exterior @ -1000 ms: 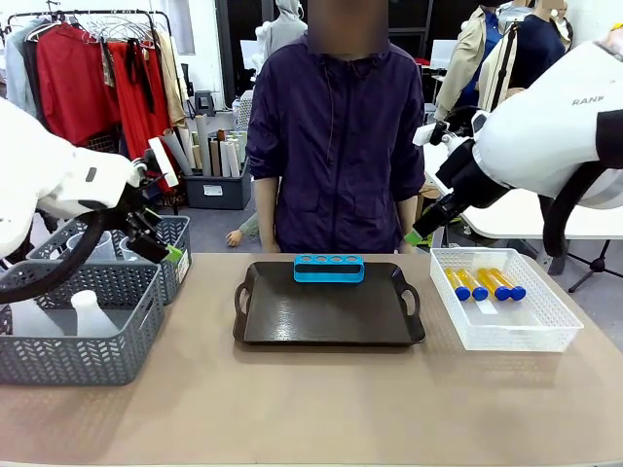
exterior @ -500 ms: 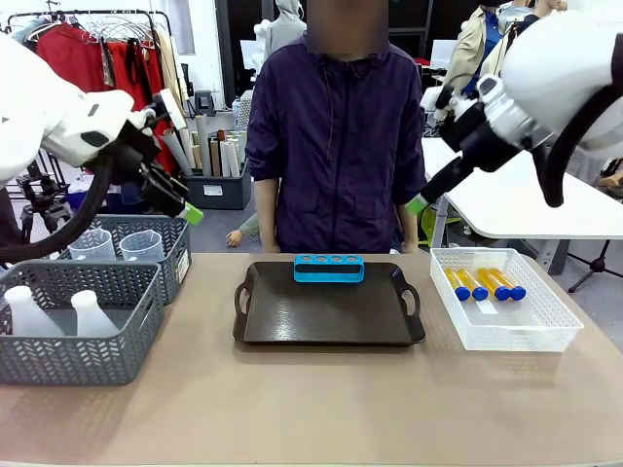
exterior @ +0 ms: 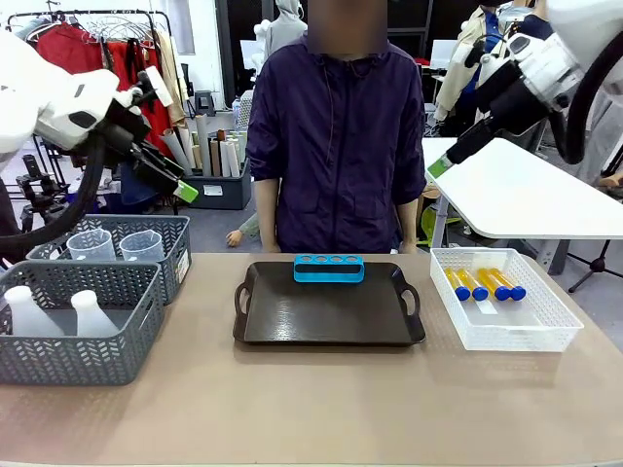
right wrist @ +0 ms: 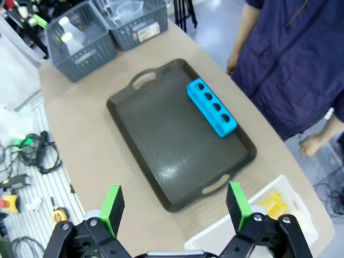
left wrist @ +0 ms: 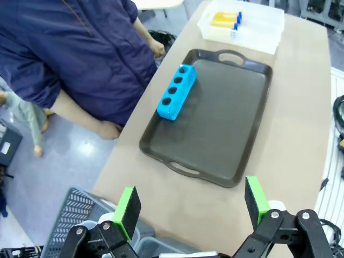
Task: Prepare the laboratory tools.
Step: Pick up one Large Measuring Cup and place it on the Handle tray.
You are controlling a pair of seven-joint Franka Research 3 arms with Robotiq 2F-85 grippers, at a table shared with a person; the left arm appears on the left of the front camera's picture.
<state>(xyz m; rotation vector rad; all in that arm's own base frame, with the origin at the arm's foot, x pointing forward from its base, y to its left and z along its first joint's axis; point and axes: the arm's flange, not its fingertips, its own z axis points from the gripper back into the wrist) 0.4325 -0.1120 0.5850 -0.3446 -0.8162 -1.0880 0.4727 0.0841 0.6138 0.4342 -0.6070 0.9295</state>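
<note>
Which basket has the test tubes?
The white basket, right of the tray: yellow tubes with blue caps lie in it. On the left, the near grey basket holds flasks, the far grey basket beakers.

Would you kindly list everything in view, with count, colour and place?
tray: one, dark, centre of table.
rack: one, blue, empty, on tray's far edge.
white basket: one, right side.
test tubes: four, yellow with blue caps, lying in white basket.
grey baskets: two, left side.
beakers: two, clear, rear grey one.
flasks: two, translucent white, front grey one.
person: one, dark purple jacket, far side.
left hand: black, green pads, open, raised at left.
right hand: same, open, raised at right.
</note>
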